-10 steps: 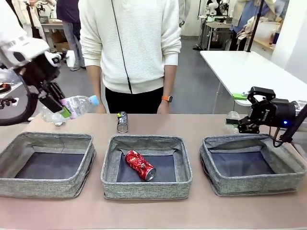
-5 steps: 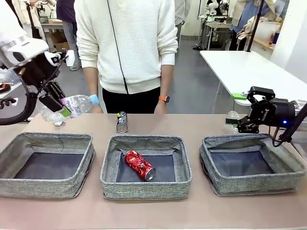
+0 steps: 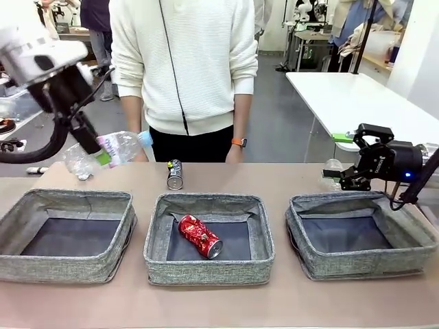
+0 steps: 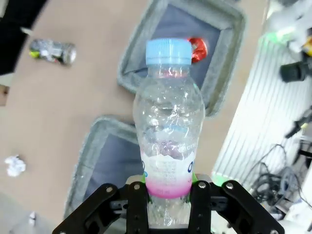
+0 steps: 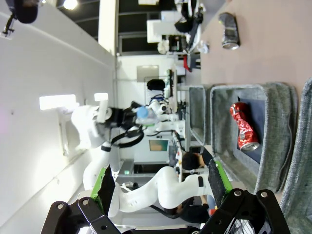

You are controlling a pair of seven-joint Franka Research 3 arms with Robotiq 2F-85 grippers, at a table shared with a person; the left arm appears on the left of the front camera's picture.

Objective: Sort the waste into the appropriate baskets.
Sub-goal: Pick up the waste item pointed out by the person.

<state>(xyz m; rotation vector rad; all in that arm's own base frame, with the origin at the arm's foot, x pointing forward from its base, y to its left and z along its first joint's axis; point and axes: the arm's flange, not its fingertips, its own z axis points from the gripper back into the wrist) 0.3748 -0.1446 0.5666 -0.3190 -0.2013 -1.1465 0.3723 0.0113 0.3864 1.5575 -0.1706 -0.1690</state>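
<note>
Bottle, clear plastic, blue-capped [image 3: 118, 149]: clenched around its middle by the left tool [image 3: 99, 156] and carried cap-forward in the air, up and to the left of the middle basket [image 3: 206, 201]; we judge it rides high to clear the soft walls before a drop

Red can [image 3: 201, 236]: lying inside the middle basket, sorted as we read it

Dark can [image 3: 175, 174]: on its side on the desk [image 3: 274, 179], just beyond the middle basket's far wall, unsorted

Right tool [image 3: 337, 157]: released, jaws wide, nothing between them; it hangs well right of the middle basket, which we take as waiting clear of the left arm's work
</note>
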